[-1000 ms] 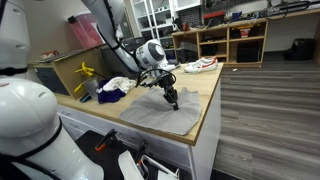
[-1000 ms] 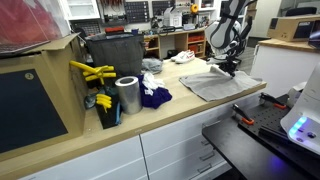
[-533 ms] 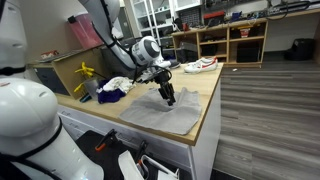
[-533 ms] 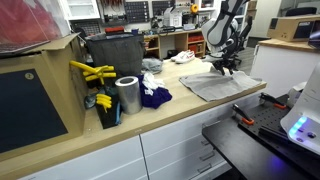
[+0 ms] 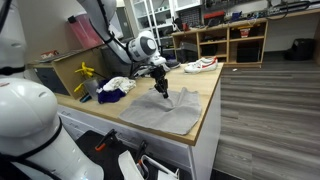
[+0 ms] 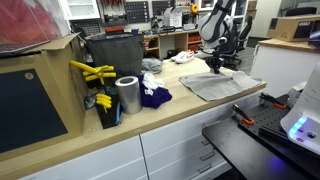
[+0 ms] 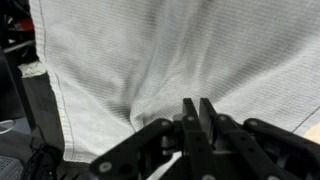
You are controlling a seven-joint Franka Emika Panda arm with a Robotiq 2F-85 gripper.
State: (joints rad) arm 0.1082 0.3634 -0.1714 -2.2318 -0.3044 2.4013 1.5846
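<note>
Shifted back and a little upward since a second ago, the hand (image 5: pixel 165 97) now stands over the further part of the one grey cloth (image 5: pixel 160 115). Nearest in an exterior view stands one silver can (image 6: pixel 127 95) on the bench (image 6: pixel 160 122), with one purple cloth (image 6: pixel 155 97) just beside it and one dark bin (image 6: pixel 115 55) behind. Further along lies the grey cloth, spread near the bench's far end (creased near its middle). In the wrist view the two fingers (image 7: pixel 189 120) are slightly apart, with no cloth pinched at their tips. Beyond the hand lies one pair of white shoes (image 6: pixel 183 57).
</note>
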